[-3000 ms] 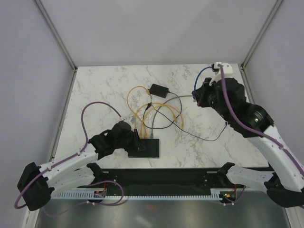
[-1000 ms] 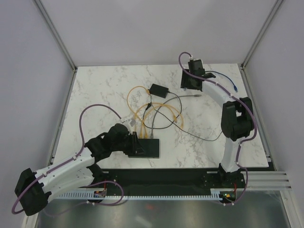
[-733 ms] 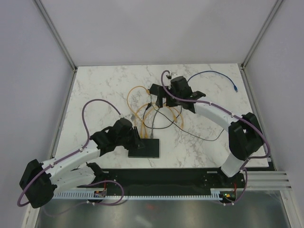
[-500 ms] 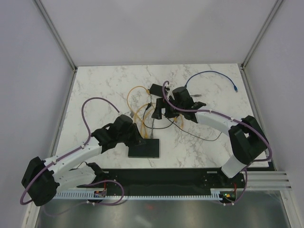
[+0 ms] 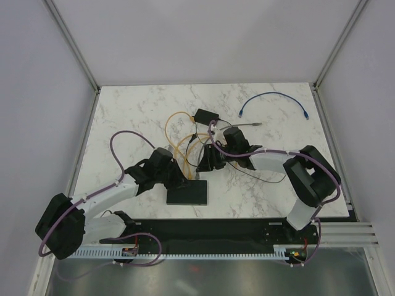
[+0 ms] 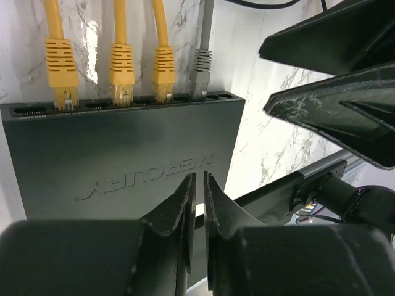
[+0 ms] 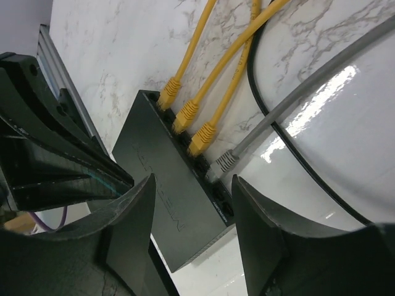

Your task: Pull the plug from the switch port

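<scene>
Switch [image 5: 187, 193] laid flat near near edge of bench [image 5: 123, 111], left of middle, sockets turned toward far edge. Three yellow plugs [image 6: 121, 73] and one grey plug [image 6: 200, 66] seated in sockets. Right tool [image 7: 192, 180] spread wide, nothing gripped, grey plug framed between fingers. Left tool [image 6: 197, 180] narrowed to slit, nothing held, poised over switch top.

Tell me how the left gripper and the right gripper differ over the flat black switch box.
The left gripper is closed to a thin slit; the right gripper is spread wide. The left is over the top face of the flat black switch box, the right faces its socket edge, framing the grey plug and three yellow plugs. Both are black, two-fingered and hold nothing.
</scene>
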